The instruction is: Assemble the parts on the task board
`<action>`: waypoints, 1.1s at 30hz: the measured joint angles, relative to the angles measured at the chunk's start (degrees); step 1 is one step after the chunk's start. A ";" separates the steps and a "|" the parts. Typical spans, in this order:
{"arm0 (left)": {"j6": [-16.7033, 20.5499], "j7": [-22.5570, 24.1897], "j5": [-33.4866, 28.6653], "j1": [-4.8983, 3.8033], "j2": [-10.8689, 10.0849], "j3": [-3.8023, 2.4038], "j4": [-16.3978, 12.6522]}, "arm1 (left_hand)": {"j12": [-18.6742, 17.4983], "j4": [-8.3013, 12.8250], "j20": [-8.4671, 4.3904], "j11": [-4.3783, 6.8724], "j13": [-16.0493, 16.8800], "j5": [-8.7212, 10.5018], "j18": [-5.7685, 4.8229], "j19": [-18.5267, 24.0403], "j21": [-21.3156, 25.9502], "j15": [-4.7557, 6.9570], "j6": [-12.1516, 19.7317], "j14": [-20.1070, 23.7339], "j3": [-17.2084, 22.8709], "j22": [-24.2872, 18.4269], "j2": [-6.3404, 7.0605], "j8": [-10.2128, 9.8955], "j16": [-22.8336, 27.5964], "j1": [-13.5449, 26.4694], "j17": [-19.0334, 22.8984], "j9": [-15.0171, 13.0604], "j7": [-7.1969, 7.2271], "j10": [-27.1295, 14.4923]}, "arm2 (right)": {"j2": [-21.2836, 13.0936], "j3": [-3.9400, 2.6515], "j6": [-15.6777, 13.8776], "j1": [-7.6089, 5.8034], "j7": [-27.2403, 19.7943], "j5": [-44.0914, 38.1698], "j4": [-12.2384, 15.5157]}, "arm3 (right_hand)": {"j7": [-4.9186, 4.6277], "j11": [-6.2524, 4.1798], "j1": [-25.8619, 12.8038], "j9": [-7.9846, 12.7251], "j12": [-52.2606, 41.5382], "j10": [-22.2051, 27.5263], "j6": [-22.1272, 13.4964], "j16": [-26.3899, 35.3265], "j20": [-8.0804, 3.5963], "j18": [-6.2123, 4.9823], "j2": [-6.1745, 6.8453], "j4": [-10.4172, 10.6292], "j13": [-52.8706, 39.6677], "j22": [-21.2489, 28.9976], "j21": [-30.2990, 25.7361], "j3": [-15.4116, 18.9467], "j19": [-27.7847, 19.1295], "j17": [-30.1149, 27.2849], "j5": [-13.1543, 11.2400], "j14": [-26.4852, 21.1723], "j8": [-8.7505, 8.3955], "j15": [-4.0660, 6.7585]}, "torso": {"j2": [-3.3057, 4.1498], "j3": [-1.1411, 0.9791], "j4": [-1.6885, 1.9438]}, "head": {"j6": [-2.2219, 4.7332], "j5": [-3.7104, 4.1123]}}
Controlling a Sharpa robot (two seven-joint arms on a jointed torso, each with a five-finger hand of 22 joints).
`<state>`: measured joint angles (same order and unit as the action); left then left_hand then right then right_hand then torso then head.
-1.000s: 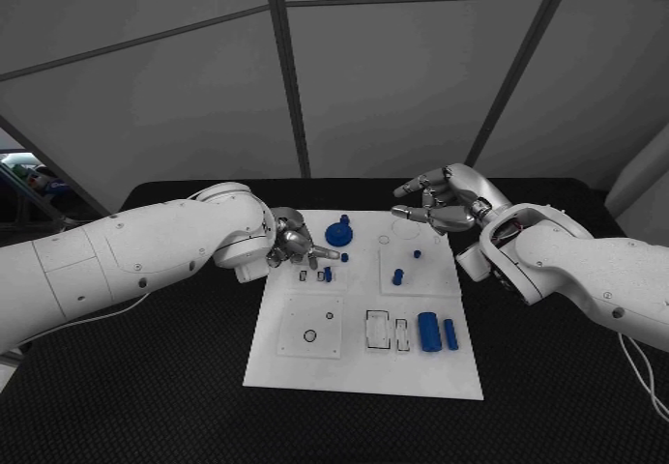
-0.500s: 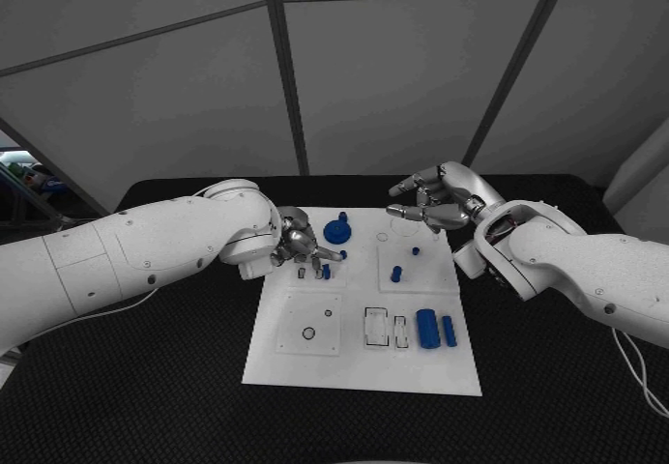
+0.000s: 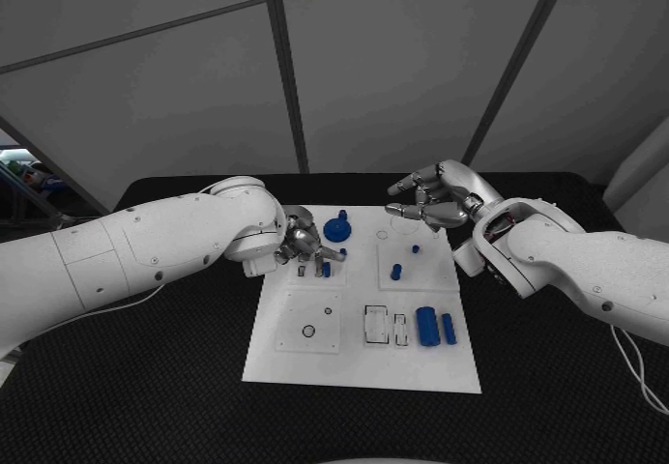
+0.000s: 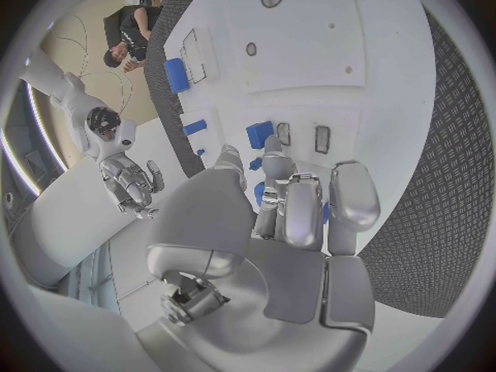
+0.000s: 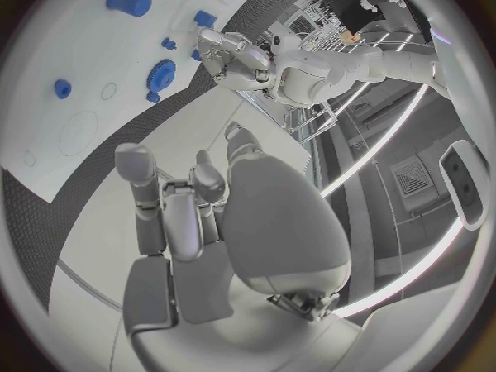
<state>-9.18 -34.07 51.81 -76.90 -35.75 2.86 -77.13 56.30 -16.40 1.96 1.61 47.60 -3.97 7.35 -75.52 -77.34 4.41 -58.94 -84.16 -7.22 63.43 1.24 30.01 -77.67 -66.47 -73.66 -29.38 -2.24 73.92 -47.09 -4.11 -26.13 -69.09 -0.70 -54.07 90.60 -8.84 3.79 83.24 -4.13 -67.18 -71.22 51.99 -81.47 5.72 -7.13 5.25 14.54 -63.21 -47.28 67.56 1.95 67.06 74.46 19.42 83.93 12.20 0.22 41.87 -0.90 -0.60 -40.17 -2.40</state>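
Both hands barely shift: the left hand (image 3: 305,245), fingers curled beside the blue gear (image 3: 337,231) — grip unclear — edges closer; right hand (image 3: 435,200), loosely curled and empty, stays beyond it.

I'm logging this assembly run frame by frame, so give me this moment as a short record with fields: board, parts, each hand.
board: white task board flat on the black table
parts: blue gear near the far edge; two blue cylinders side by side at the near right; small blue pegs standing mid-board
left hand: left hand over the board's far left, fingers curled down by a small blue piece; grip unclear
right hand: right hand above the far right corner, fingers apart, holding nothing
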 measured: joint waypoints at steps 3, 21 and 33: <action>-0.25 0.00 0.02 0.00 0.32 0.00 0.33 | 0.00 0.01 0.00 0.00 -0.04 0.00 0.00 0.00 0.00 0.00 0.09 0.00 0.23 0.12 -0.14 0.03 0.00 -0.14 0.00 -0.30 0.09 0.00 | 0.06 0.00 0.06 0.00 0.05 -0.06 -0.05 | 0.00 0.00 0.00 0.00 0.00 0.00 0.00 0.00 0.00 0.00 0.00 0.00 0.00 0.00 0.00 0.00 0.00 0.00 0.00 0.00 0.00 0.00 | 0.01 0.01 -0.01 | -0.09 0.00; -1.76 0.00 0.08 -0.01 1.01 0.00 1.35 | 0.00 0.68 0.00 0.00 -0.10 0.00 0.01 0.00 0.00 0.20 0.91 0.20 2.42 0.51 -0.64 0.90 0.00 -3.52 0.01 -1.97 0.10 0.00 | 0.29 0.00 0.38 0.01 0.28 -0.18 -0.25 | 0.00 0.00 0.00 0.00 -0.01 0.00 0.00 0.28 0.00 0.00 0.00 0.00 0.05 0.12 -0.28 0.00 0.00 -0.15 0.00 0.00 0.00 0.00 | -0.02 0.04 -0.01 | -0.56 0.03; -3.50 -0.02 0.10 -0.01 1.48 0.04 1.69 | 0.06 1.08 0.00 0.00 0.16 0.00 0.00 0.00 0.00 0.20 0.91 0.20 3.12 1.06 -0.20 1.11 0.00 -4.57 -0.05 -2.41 0.10 0.00 | 0.52 0.00 0.66 0.01 0.38 -0.21 -0.40 | 0.00 0.00 0.00 0.00 -0.02 -0.01 0.00 0.28 0.00 0.00 0.00 0.00 0.05 0.12 -0.28 0.00 0.00 -0.15 0.00 0.00 0.00 -0.01 | -0.02 0.04 0.01 | -0.83 0.05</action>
<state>-12.68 -34.10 51.91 -76.91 -34.27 2.89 -75.44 56.36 -15.33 1.96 1.61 47.77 -3.96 7.35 -75.52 -77.34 4.61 -58.03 -83.95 -4.10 64.49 1.04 31.12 -77.67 -71.04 -73.71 -31.80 -2.15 73.92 -46.57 -4.11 -25.47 -69.08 -0.32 -54.28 90.21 -8.84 3.79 83.24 -4.13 -67.20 -71.23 51.99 -81.19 5.72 -7.12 5.25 14.54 -63.17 -47.16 67.28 1.95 67.07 74.31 19.42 83.93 12.20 0.21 41.85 -0.85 -0.59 -41.00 -2.35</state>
